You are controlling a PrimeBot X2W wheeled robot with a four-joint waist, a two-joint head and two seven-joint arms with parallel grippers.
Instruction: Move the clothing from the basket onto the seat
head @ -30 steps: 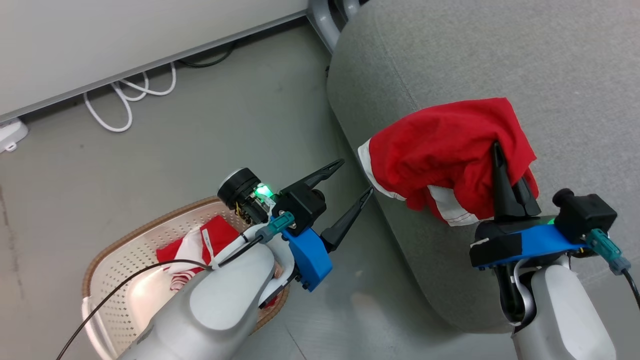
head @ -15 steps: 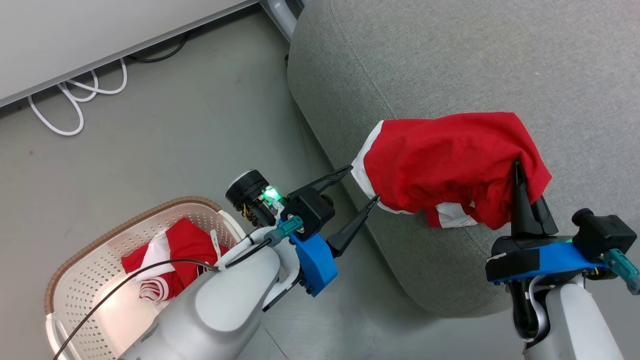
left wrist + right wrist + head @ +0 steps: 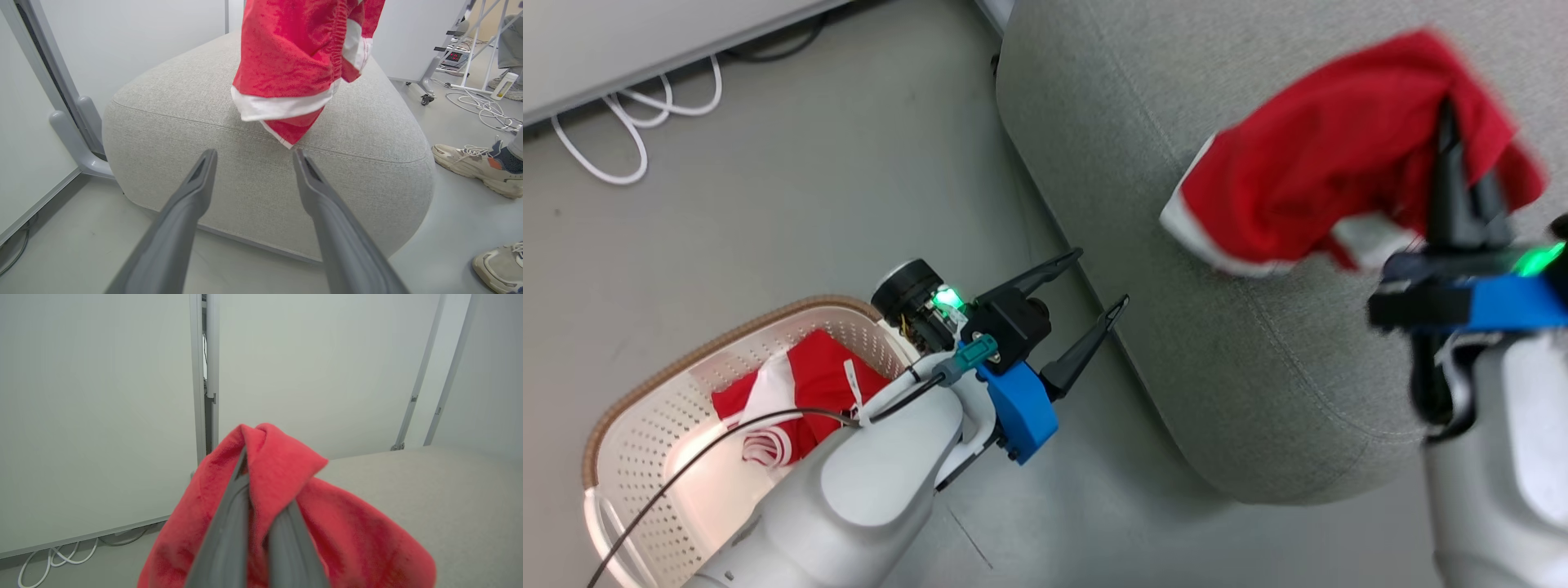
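I count two grippers on my screens, the left gripper [image 3: 1102, 278] and the right gripper [image 3: 1448, 122], each with two dark fingers. One basket [image 3: 645, 457]. One seat [image 3: 1258, 367]. The red clothing comes to two lots. There is one pair of shorts [image 3: 1323, 188] up over the seat and one bundle [image 3: 800, 392] in the basket. The bundle may be more than a single garment, but I cannot tell from its folds. White cable [image 3: 629, 155] lies in several loops by the wall, and I cannot say how many separate cables that makes. In the left wrist view I make out three pale shoes [image 3: 470, 169] and one small white bottle [image 3: 503, 85].
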